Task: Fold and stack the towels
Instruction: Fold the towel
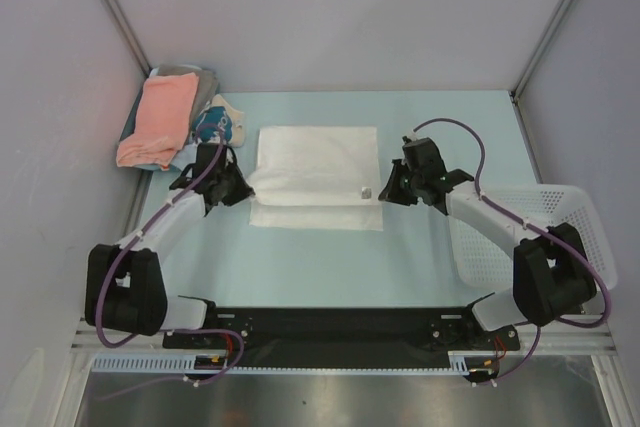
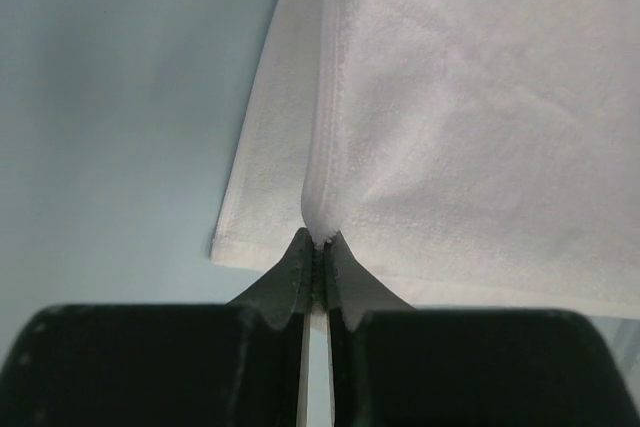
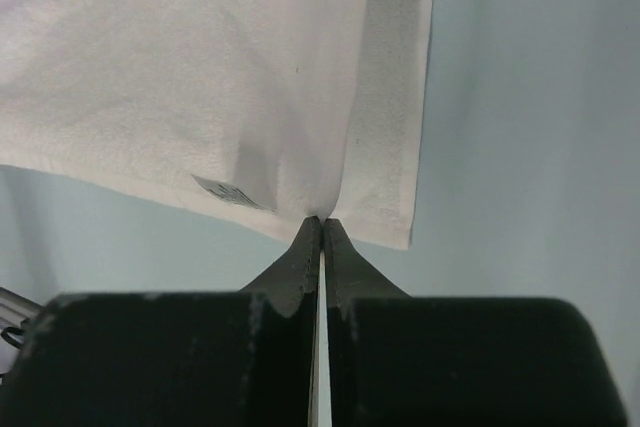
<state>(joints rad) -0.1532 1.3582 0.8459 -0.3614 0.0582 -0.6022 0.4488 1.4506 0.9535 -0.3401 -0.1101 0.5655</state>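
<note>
At the far left of the table (image 1: 320, 267) we see the pile of waiting towels, with the pink towel (image 1: 160, 119) on top, the grey towel (image 1: 190, 73) behind it and a strip of the blue towel (image 1: 160, 161) below it. The small teal bundle (image 1: 215, 125) lies just beside the pile. Next comes the left gripper (image 2: 318, 242), which is closed on the left hem of the white towel (image 1: 318, 172); in its wrist view the cloth rises in a small ridge where the fingers pinch it. A lower layer lies flat on the table and shows a little further out. The white towel lies in the middle of the table, between the two grippers, and its longer side runs from left to right, from one gripper to the other. On the other side the right gripper (image 3: 322, 222) is closed in the same way on the right hem, near a small label (image 3: 232, 192). At the far right stands the white basket (image 1: 590, 209), well apart from the towel. We judge that both arms are equally near, each to its own edge, so for the coming fold they must carry the two pinched corners together toward the front, along the shorter side, or the layer will twist.
</note>
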